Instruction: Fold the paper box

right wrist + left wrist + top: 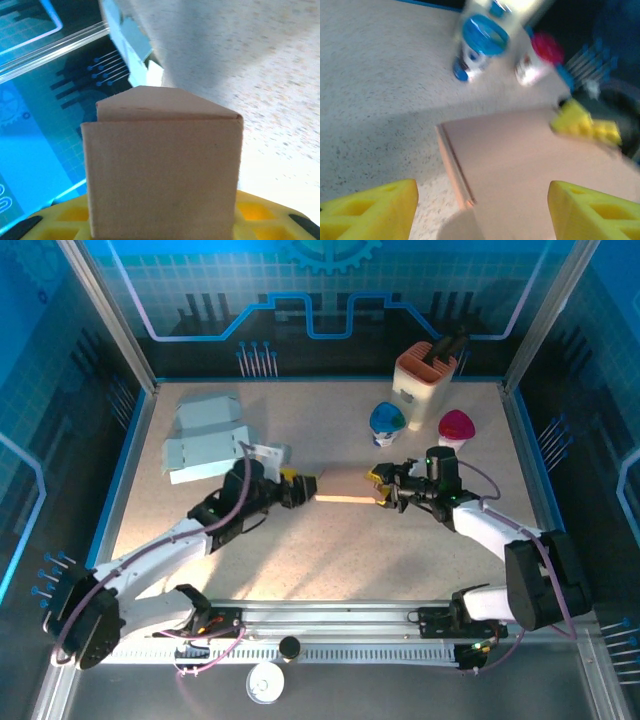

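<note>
The tan paper box [345, 485] hangs folded up just above the middle of the table, between my two grippers. My right gripper [382, 488] is shut on its right end. In the right wrist view the box [162, 170] stands folded between the yellow fingers [260, 210], with my right gripper [162, 222] closed on it. My left gripper [305, 487] is at the box's left end. In the left wrist view my left gripper [482, 202] is open, its yellow fingers [370, 210] spread wide. The box [530, 165] lies ahead of them, its left edge between them.
An opened pale blue box lies at the back left. An orange and white holder [425, 375], a blue-lidded cup [387, 422] and a pink-lidded cup [456, 427] stand at the back right. Blue walls enclose the table [330, 560].
</note>
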{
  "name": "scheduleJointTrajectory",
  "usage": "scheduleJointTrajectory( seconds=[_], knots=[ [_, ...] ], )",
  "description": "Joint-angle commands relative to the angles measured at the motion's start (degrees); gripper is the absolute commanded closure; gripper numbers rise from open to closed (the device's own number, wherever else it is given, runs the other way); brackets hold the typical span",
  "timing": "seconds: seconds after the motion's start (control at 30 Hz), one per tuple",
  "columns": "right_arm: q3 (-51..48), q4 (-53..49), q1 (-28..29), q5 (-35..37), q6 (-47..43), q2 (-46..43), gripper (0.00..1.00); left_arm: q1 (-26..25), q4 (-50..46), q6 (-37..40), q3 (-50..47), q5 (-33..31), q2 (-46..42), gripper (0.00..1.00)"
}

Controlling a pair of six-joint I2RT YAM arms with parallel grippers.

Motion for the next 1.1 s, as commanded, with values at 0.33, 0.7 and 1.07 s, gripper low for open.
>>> scheduleJointTrajectory(
  seconds=[0.33,0.7,1.07],
  knots=[
    [1.10,-14.22,-5.55,-8.57,-3.85,0.82,0.68,-19.10,6.15,53.06,-2.99,-22.95,4.59,0.23],
    [2.34,-16.72,-5.90,-9.63,-6.34,1.69,0.68,-19.15,8.99,61.09,-1.05,-19.26,13.67,0.19],
    [1.82,-16.76,-5.65,-10.04,-6.53,1.73,0.68,-18.89,15.22,63.00,1.70,-22.13,21.83,0.23]
  ],
)
